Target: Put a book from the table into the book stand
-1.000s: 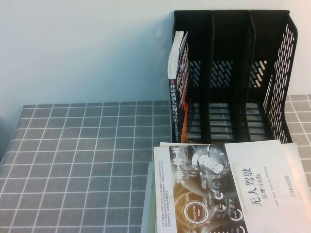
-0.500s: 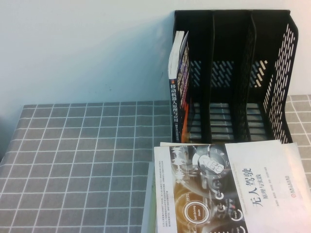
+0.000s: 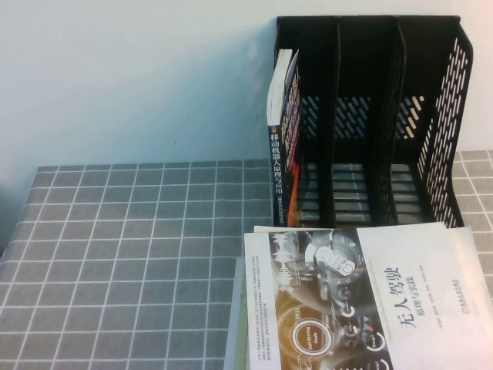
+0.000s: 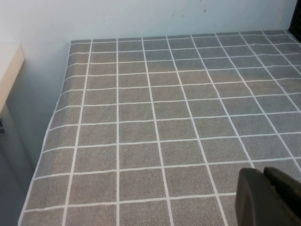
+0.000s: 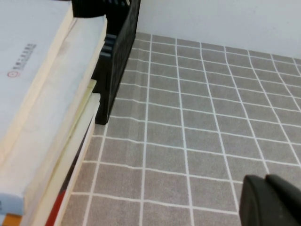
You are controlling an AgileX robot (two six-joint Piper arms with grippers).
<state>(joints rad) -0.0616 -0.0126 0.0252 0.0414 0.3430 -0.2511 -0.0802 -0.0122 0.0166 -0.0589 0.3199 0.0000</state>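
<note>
The dark navy book stands upright in the leftmost compartment of the black book stand, at the back of the grid-cloth table. Its white-lettered spine faces me. The stand's other two compartments hold nothing. Neither arm shows in the high view. My left gripper is shut and empty, hovering over bare cloth near the table's left edge. My right gripper is shut and empty over bare cloth, to the side of the stand's outer wall.
A white-and-grey book with gear graphics lies on top of a stack at the front, just before the stand. The stack's page edges show in the right wrist view. A pale wall rises behind the table.
</note>
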